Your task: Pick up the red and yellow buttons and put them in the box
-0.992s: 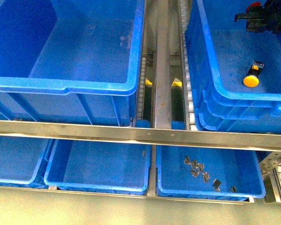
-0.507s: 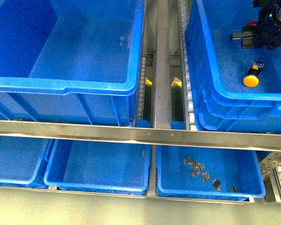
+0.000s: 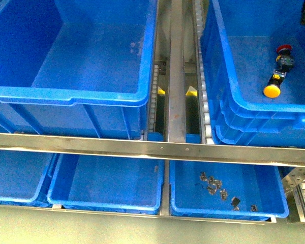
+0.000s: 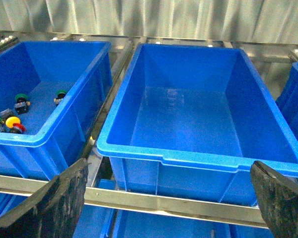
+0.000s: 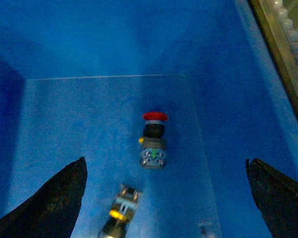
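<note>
Lying on the floor of the box [image 3: 229, 76], upper right in the front view: red button [image 3: 284, 55] and yellow button [image 3: 272, 87], just beside each other, both tipped over. No legible writing or brand on either. Right gripper [image 5: 164, 198] spread wide, released, above them. Left gripper [image 4: 169, 203] likewise spread, holding nothing, facing an empty crate [image 4: 139, 148].

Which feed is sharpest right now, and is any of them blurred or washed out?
Left wrist view is sharpest, evenly lit, mild sheen on the empty crate floor. Right wrist view is soft: the red button is readable, the yellow button smeared. Front view is grainy, saturated blue, with slight glare on the metal rail.
</note>
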Controlling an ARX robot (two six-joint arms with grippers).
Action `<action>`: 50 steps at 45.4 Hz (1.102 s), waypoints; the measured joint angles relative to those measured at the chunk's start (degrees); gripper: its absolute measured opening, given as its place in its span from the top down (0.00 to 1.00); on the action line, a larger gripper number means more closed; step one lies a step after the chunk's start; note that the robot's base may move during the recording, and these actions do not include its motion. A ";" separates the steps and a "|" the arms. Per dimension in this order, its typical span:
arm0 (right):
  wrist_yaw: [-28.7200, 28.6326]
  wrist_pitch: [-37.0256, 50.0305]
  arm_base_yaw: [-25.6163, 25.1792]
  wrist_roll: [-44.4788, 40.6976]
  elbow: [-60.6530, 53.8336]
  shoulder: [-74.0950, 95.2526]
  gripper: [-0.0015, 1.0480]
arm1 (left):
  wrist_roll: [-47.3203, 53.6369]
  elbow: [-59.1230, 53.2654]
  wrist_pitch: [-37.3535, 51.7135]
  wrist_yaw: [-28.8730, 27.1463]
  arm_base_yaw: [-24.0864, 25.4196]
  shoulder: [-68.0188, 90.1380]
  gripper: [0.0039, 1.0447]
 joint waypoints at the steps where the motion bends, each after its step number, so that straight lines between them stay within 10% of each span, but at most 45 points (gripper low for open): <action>1: -1.55 1.22 -0.24 0.52 -3.32 -2.71 0.07 | 0.00 0.00 0.00 0.00 0.00 0.00 0.08; 14: -8.02 -0.28 -2.40 12.35 -42.64 -39.87 0.08 | 0.00 0.00 0.00 0.00 0.00 0.00 0.08; 22: -12.90 35.58 -1.09 6.75 -56.85 -40.30 0.40 | 0.02 0.00 0.00 0.02 0.00 0.00 0.08; 36: -8.55 35.10 2.23 5.29 -68.04 -54.34 0.98 | 0.04 0.00 0.00 0.00 0.00 0.00 0.08; 50: -6.27 29.38 5.11 5.31 -75.87 -67.87 0.97 | 0.07 0.00 0.00 0.02 0.00 0.00 0.08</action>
